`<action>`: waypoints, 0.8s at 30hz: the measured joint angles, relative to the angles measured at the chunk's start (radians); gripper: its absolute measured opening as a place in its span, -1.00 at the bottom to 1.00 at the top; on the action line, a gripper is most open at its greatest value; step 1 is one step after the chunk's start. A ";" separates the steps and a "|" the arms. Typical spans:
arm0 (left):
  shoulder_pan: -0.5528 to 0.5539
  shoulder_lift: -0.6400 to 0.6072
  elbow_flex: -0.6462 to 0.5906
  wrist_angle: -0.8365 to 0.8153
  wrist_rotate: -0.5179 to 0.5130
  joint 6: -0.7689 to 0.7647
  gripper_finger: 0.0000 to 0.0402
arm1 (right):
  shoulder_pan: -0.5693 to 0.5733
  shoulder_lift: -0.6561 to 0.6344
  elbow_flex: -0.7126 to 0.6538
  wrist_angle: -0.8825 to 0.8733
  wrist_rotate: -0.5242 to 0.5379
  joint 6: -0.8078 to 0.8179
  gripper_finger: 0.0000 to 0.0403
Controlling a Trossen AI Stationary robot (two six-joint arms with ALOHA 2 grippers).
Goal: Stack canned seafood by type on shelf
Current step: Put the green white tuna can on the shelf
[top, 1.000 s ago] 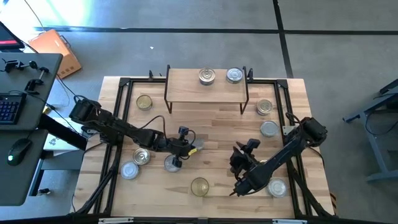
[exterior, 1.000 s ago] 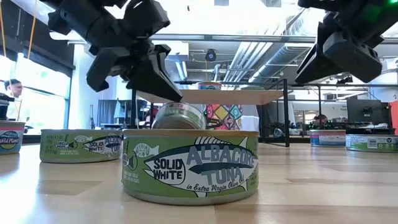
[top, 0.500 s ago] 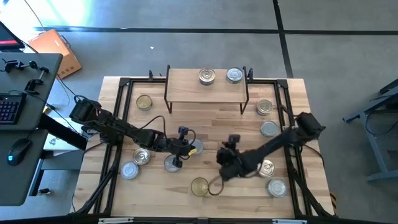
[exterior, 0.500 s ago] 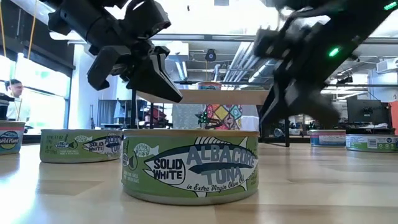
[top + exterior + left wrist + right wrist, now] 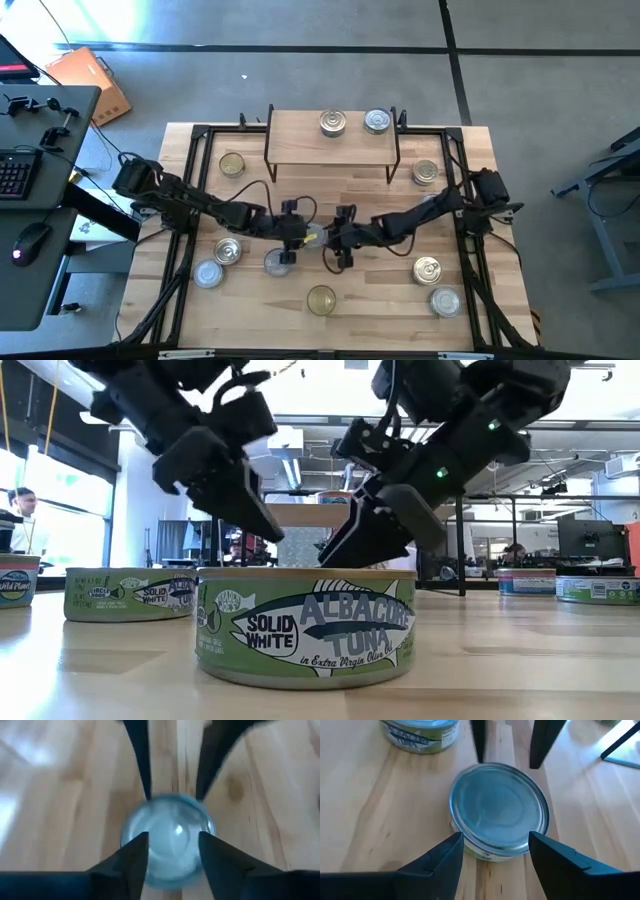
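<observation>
Right wrist view: silver-topped tin (image 5: 497,807) between spread right jaws; left jaws spread too

Both dark arms reach inward and meet near mid-counter. The left tool (image 5: 291,243) points right, its fingers (image 5: 131,862) spread apart and angled downward. The right tool (image 5: 338,243) faces it from the opposite side, fingers (image 5: 440,862) likewise parted, forearm stretched diagonally back toward its base at the right edge.
</observation>
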 joint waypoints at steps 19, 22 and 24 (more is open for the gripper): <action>0.008 0.078 -0.146 0.236 0.028 0.423 0.02 | -0.026 0.000 0.000 0.012 -0.139 -0.077 0.08; 0.012 0.107 -0.144 0.290 0.042 0.419 -0.03 | -0.012 0.000 0.000 0.012 -0.146 -0.189 0.05; 0.014 0.117 -0.145 0.312 0.043 0.403 -0.10 | -0.002 0.004 0.000 0.012 -0.146 -0.262 0.00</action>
